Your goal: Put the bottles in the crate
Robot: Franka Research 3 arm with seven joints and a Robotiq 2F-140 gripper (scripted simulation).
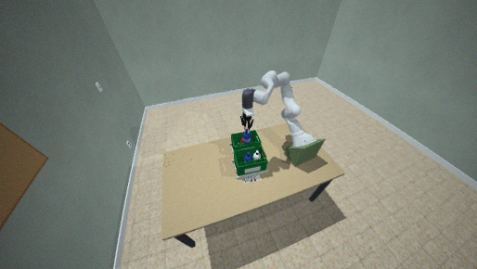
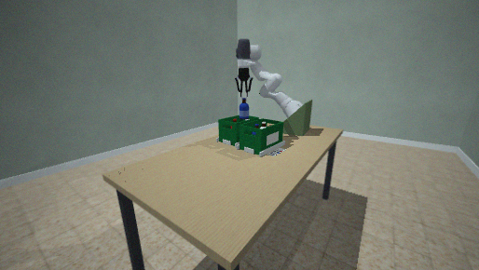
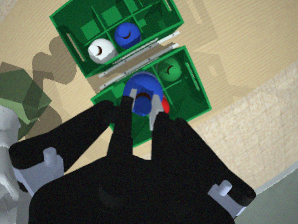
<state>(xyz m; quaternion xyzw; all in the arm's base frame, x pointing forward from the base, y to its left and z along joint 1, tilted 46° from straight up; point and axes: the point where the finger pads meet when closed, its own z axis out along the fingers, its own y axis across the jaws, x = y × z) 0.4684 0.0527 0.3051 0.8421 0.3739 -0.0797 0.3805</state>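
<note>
Exterior view, with top and wrist views consulted. Item one: gripper (image 1: 248,130) (image 2: 244,95) (image 3: 143,99), pointed downward, its fingers closed on the neck of a blue bottle. Item two: the held blue bottle (image 1: 247,137) (image 2: 244,110) (image 3: 143,84), kept upright directly below the gripper, its neck between the fingertips; its body is seen above the rim of the farther green crate (image 1: 238,134) (image 2: 228,131) (image 3: 202,95). Whether its base is clear of that rim cannot be told.

Item three: a red bottle (image 1: 243,140) (image 2: 235,120) (image 3: 166,105), partly hidden by the held one in the wrist view, and a green bottle (image 3: 169,71), both housed in the farther crate. Item four: the nearer green crate (image 1: 251,166) (image 2: 260,140) (image 3: 122,57), placed just beside the farther one; within it are stood a second blue bottle (image 1: 249,158) (image 2: 256,126) (image 3: 127,35) and a white bottle (image 1: 257,156) (image 2: 264,124) (image 3: 102,51), in neighbouring compartments. Item five: the pick list (image 1: 251,179) (image 2: 276,153), laid on the table (image 1: 199,190) (image 2: 200,177) beside the nearer crate; its lines are too small to be read.
</note>
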